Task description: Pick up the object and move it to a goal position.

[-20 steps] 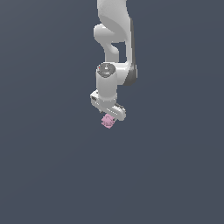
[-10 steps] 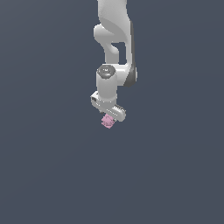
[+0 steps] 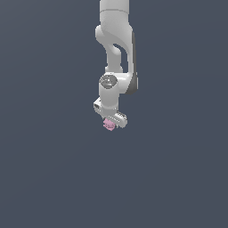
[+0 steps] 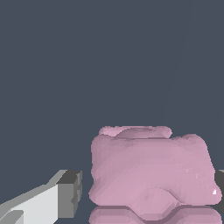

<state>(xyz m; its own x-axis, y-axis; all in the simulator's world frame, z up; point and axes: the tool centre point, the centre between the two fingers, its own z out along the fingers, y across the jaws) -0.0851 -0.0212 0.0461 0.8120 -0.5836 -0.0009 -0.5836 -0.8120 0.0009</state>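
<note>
Under the arm, the end effector's open fingers stand around the object; its lumpy shape risks slipping out.

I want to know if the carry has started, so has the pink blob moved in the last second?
No, not that I can see. In the exterior view the pink blob sits at the same place in the frame, under the gripper; the plain background offers no fixed landmark.

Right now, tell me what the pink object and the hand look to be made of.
The pink object looks like soft clay or foam: matte, lumpy, with rounded folds and only one tiny glint; being a render, the material stays a guess. The hand looks like hard moulded plastic or painted metal, smooth white with flat facets; one finger has a darker grey pad face.
</note>
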